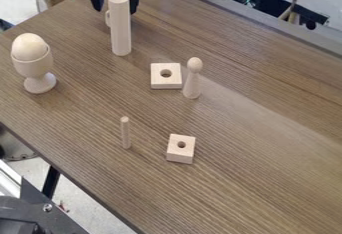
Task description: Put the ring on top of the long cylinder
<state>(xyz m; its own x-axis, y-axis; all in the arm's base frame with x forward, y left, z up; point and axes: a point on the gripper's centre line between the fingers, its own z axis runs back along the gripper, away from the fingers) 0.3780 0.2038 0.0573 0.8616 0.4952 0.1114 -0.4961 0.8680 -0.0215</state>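
Ring (107, 19): a pale sliver is visible directly behind the long cylinder (121, 25), near the upper-left edge of the worktop (267, 178); identification as the ring is probable, most of it being hidden. Judged to be wood: light, stiff, smooth enough to slip under a slack grip, and not fragile. Recommended hold: opposite sides of the outer rim, squarely, leaving the hole unobstructed. Direction of the hole and tilt cannot be determined; the visible part is taller than wide, which may indicate a ring standing on edge. A ring has no true long axis; the hole's axis is the one to align with the cylinder, which stands upright, long axis vertical. Gripper (115, 11): above the ring's area, fingers spread wide, nothing seen clamped between them; contact with the hidden part of the ring cannot be ruled out. Risk noted: the cylinder stands close by and could be knocked over during a grasp. Outward from there: a holed square block (158, 81) beside a peg figure (192, 84); an egg cup (33, 67) holding an egg (29, 47), towards the worktop's left side; a thin rod (125, 134), upright, and a small holed block (180, 154), nearer the lower-left edge.
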